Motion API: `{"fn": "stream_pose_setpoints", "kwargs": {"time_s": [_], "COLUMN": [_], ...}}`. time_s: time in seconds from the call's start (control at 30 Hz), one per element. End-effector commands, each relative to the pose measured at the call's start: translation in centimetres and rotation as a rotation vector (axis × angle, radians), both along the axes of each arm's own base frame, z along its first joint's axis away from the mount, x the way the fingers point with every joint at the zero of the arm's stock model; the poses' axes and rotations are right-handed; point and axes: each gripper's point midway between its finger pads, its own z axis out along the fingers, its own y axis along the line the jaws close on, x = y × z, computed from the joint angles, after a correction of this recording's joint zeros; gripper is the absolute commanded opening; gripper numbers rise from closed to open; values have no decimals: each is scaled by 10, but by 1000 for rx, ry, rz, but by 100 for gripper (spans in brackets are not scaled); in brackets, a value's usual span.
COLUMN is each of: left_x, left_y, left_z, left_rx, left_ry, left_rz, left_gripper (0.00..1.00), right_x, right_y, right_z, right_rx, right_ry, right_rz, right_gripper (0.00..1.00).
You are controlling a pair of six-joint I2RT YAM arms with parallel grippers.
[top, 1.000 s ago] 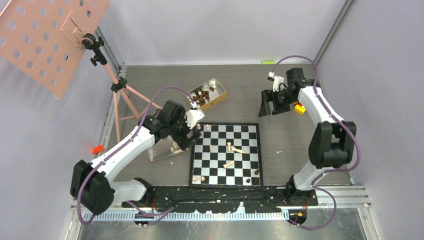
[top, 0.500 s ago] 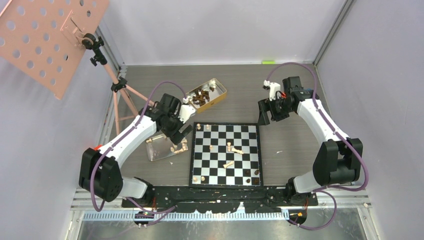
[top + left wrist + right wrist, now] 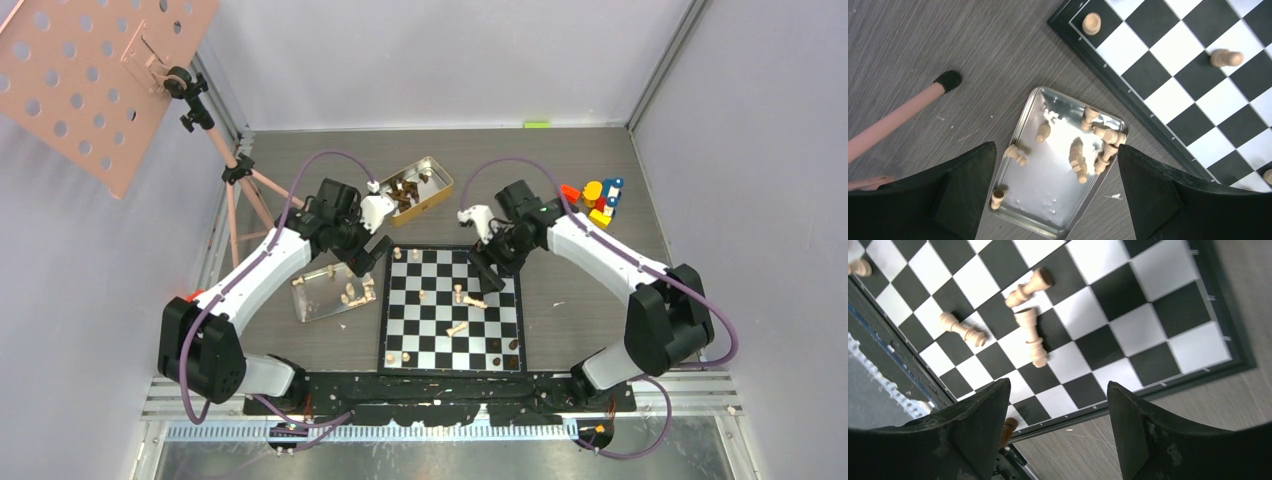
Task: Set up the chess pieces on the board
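The board (image 3: 440, 345) lies in the middle, with a few pale and dark chess pieces on it, some lying flat (image 3: 458, 328). My left gripper (image 3: 375, 250) is open and empty at the board's far-left corner. In the left wrist view (image 3: 1055, 147) it is above a tray of pale pieces (image 3: 1078, 160). My right gripper (image 3: 490, 275) is open and empty over the board's far-right part. In the right wrist view (image 3: 1058, 384) three pale pieces (image 3: 1030, 337) lie on the squares ahead. A dark piece (image 3: 1008, 427) stands by the left finger.
A metal tray (image 3: 318, 302) holds pale pieces left of the board. A gold tin (image 3: 437, 188) with dark pieces sits behind it. Toy blocks (image 3: 597, 200) stand at the far right. A tripod stand (image 3: 235, 170) is at the far left, its leg (image 3: 893, 122) near the tray.
My right arm has swung left from the toy blocks to above the board's far-right part. My left gripper has shifted back off the tray toward the board's far-left corner.
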Motion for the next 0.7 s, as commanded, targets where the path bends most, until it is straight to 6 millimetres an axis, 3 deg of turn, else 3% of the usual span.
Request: {"fn": "stream_pose_setpoints", "kwargs": {"time_s": [0.0,0.27,0.67], "left_x": [11,-6,-4], "left_y": [-29,-39,-33], "left_z": [27,27,34], "left_rx": [-170,-232,-250], "left_ry": [-61,-44,-95], "left_rz": [-33,-108,-68], "left_gripper": [95,95,95], "right_x": [-16,-33,-30], "right_y": [10,14,25], "right_z": [-14,-18,-47], "right_rx": [-51,-97,-170], "right_ry": [0,-13,-43], "right_rz": [114,188,232], "right_gripper": [76,73,60]}}
